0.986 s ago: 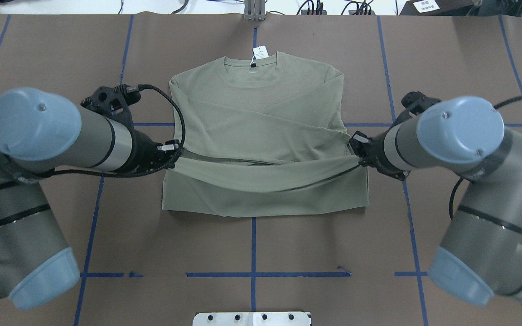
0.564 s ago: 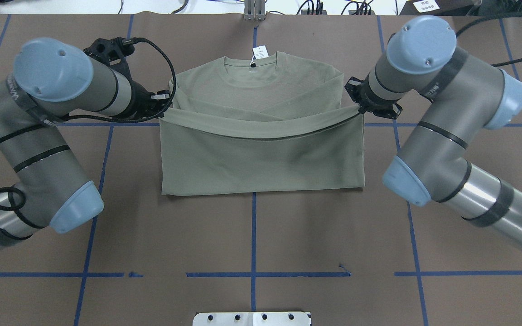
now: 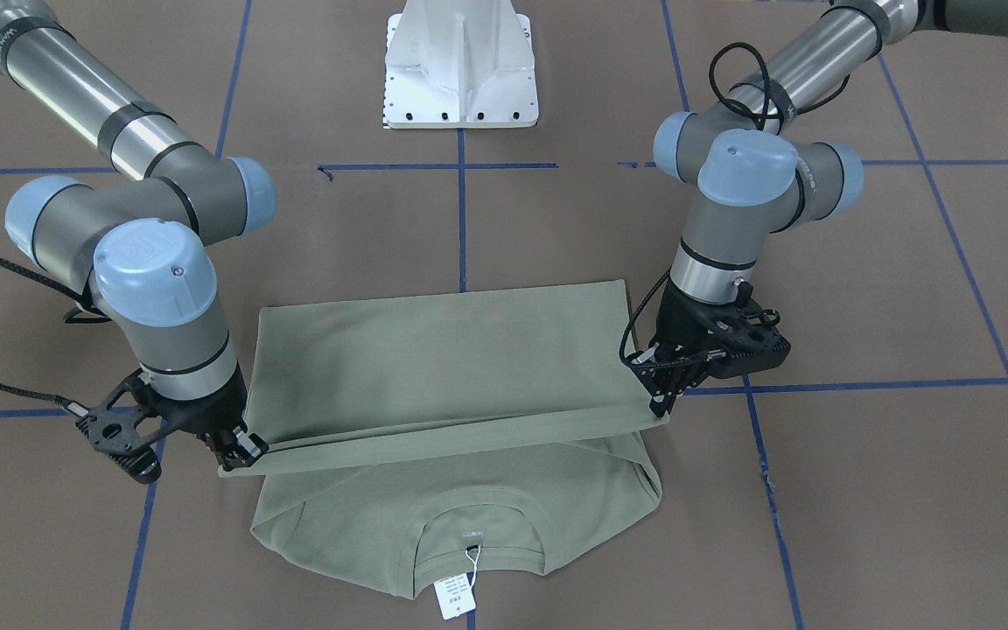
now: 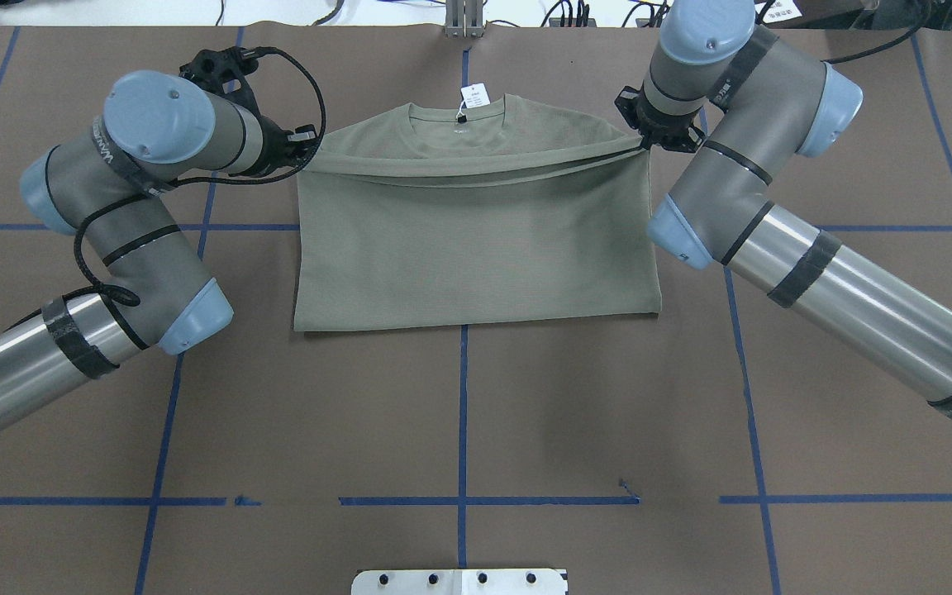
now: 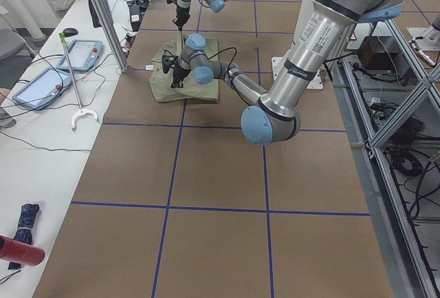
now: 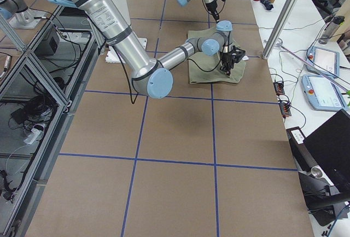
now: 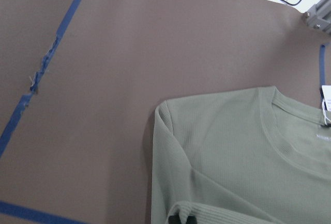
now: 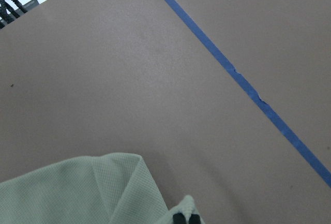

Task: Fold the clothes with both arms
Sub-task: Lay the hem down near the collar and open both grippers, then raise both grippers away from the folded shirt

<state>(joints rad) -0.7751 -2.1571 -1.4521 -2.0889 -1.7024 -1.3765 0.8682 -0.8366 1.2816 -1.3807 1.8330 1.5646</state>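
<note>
The sage-green long-sleeved shirt (image 4: 476,248) lies on the brown table, its lower half doubled over the chest toward the collar. The ribbed neck and white hang tag (image 4: 473,97) show at the far edge. My left gripper (image 4: 304,150) is shut on the hem's left corner, held just above the left shoulder. My right gripper (image 4: 643,140) is shut on the hem's right corner by the right shoulder. The front-facing view shows the hem stretched as a taut band between the left gripper (image 3: 657,398) and right gripper (image 3: 241,455), above the shirt (image 3: 443,350). Each wrist view shows a hem corner bunched at its bottom edge.
Blue tape lines (image 4: 462,413) grid the brown table cover. The white pedestal base (image 3: 460,70) stands on the robot's side. A metal post (image 4: 464,18) and cables sit beyond the collar. Side benches carry tablets (image 5: 41,84) and a grabber tool (image 5: 74,81).
Both arms have carried the hem away from the robot, from mid-torso up to shoulder level. The folded edge nearest the robot has shifted farther away, and the crossed sleeves are now covered.
</note>
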